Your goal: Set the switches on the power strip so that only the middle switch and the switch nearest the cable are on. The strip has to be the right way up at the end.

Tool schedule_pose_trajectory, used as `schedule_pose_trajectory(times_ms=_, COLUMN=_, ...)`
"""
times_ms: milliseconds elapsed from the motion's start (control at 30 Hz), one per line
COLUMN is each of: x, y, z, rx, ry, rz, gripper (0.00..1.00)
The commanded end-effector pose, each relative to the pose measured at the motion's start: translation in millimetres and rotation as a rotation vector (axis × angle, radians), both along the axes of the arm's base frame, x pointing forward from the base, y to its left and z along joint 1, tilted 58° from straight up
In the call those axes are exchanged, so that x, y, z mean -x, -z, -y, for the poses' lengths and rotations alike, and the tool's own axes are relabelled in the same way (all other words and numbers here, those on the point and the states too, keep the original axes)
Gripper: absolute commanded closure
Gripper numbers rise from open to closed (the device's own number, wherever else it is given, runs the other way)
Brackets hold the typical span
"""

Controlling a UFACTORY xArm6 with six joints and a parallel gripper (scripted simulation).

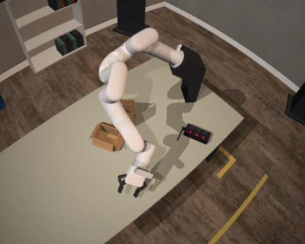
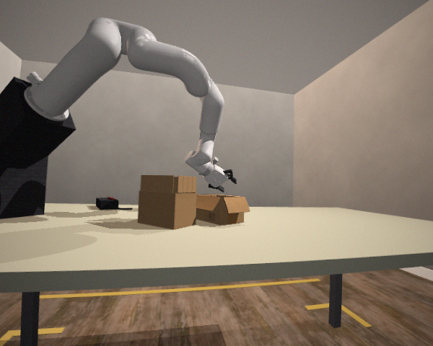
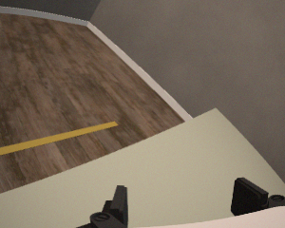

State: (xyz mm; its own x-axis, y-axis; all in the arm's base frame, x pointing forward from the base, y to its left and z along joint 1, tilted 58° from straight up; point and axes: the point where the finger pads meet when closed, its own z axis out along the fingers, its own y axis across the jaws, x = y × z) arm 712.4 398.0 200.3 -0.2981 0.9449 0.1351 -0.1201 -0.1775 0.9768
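Note:
The black power strip (image 1: 197, 132) lies face up on the table near its right edge, with three red switches (image 1: 196, 134) in a row and a short black cable (image 1: 180, 132) at its left end. It also shows far off in the exterior view (image 2: 107, 202). I cannot tell which switches are on. My gripper (image 1: 128, 189) is open and empty, held above the table near the front edge, well to the left of the strip. It shows in the exterior view (image 2: 224, 181) and the wrist view (image 3: 187, 199), where only table, floor and wall are seen.
An open cardboard box (image 1: 107, 136) lies beside the arm, and a taller open box (image 1: 128, 110) stands behind it. The black robot base (image 1: 190, 74) stands at the table's far side. The table edge runs close to the strip.

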Motion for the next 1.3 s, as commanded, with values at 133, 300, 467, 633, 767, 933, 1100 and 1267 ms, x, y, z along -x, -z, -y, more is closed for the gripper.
schedule_pose_trajectory(times_ms=133, x=1, y=-2, z=-2, rx=-0.001, ry=-0.002, rz=0.002, gripper=0.00)
schedule_pose_trajectory(times_ms=300, x=1, y=-2, z=-2, rx=-0.001, ry=-0.002, rz=0.002, gripper=0.00)
schedule_pose_trajectory(times_ms=467, x=1, y=-2, z=-2, rx=-0.001, ry=-0.002, rz=0.002, gripper=0.00)
schedule_pose_trajectory(times_ms=633, x=1, y=0, z=-2, rx=0.003, ry=0.000, rz=0.000, gripper=0.00)
schedule_pose_trajectory(times_ms=767, x=8, y=14, z=-3, rx=0.046, ry=0.023, rz=-0.016, gripper=0.00)
schedule_pose_trajectory(times_ms=933, x=33, y=64, z=-6, rx=0.203, ry=0.093, rz=-0.076, gripper=0.00)
schedule_pose_trajectory(times_ms=1100, x=40, y=78, z=-6, rx=0.251, ry=0.111, rz=-0.094, gripper=0.00)
schedule_pose_trajectory(times_ms=1267, x=70, y=127, z=-4, rx=0.429, ry=0.166, rz=-0.162, gripper=0.00)
